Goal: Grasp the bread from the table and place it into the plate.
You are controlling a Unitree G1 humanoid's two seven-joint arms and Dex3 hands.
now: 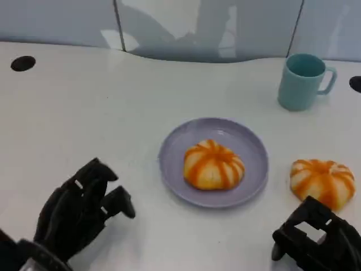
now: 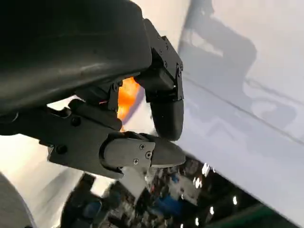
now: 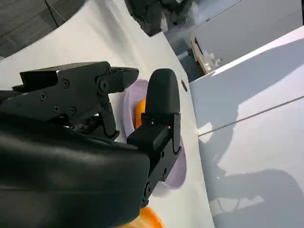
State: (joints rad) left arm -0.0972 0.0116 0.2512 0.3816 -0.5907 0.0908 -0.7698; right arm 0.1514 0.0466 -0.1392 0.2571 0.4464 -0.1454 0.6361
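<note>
A purple plate (image 1: pixel 169 153) lies mid-table with an orange-striped bread (image 1: pixel 213 165) on it. A second striped bread (image 1: pixel 322 182) lies on the table to the plate's right. My right hand (image 1: pixel 318 238) hovers just in front of that bread, fingers apart, holding nothing. My left hand (image 1: pixel 79 212) is at the lower left, away from the plate, loosely curled and holding nothing. In the right wrist view the plate (image 3: pixel 178 167) and its bread (image 3: pixel 138 112) show between the fingers (image 3: pixel 161 102), and the table bread (image 3: pixel 148 219) shows below the hand. An orange patch of bread (image 2: pixel 127 97) shows past the left fingers (image 2: pixel 166 114).
A teal mug (image 1: pixel 302 81) stands at the back right, beyond the breads. Two black holes (image 1: pixel 22 63) (image 1: pixel 356 83) mark the white table near its far edge. Grey wall panels rise behind the table.
</note>
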